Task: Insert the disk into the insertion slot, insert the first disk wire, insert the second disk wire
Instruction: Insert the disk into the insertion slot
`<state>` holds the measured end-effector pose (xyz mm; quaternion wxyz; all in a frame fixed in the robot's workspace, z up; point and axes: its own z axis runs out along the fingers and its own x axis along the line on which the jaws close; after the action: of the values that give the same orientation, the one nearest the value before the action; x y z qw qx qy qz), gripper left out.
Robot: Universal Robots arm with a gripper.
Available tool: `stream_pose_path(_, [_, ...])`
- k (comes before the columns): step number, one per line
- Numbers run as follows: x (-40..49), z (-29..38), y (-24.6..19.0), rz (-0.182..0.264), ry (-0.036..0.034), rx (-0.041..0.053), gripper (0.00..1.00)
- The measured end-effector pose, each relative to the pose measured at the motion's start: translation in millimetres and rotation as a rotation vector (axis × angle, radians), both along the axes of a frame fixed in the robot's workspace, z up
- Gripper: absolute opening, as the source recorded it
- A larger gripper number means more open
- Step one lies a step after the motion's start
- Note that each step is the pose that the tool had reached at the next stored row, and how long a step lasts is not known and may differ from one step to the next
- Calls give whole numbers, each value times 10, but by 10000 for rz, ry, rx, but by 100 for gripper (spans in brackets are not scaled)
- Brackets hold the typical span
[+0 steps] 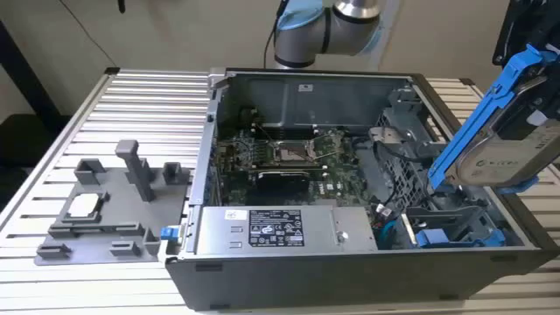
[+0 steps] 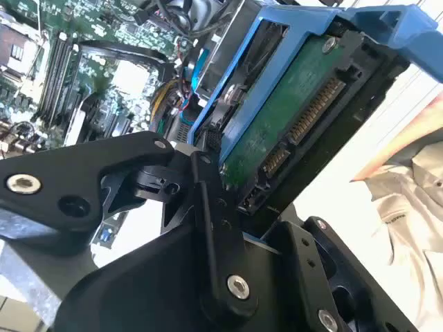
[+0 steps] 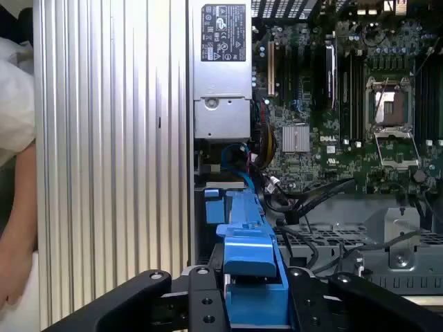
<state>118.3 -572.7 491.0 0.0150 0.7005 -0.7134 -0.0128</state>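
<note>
Above the open computer case's [image 1: 350,279] end at the exterior view's right, one disk [image 1: 512,151] hangs tilted in the tool [image 3: 252,304].

The tool's black fingers [image 3: 201,297] are clamped on the disk's blue carrier, with its green circuit side and connectors showing in the second wrist view. Below it lies the drive bay [image 1: 446,230] with blue fittings, and the disk is clear of that bay. The one case holds one motherboard [image 1: 289,154] and one grey power supply [image 1: 275,230] along its near wall. It sits on a ribbed metal tabletop [image 1: 140,105]. One grey fixture plate [image 1: 96,216] lies close beside the case at the exterior view's left. The arm [image 1: 328,26] stands beyond the far wall. A person's arm [image 3: 14,207] is at the tabletop's edge.
</note>
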Motion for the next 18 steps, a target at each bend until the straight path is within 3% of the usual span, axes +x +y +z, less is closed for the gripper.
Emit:
stream_pose_path(9, [0,-17,-1,0,0,-1,33])
stream_pose_path(18, [1,-76,-5,7,0,0,33])
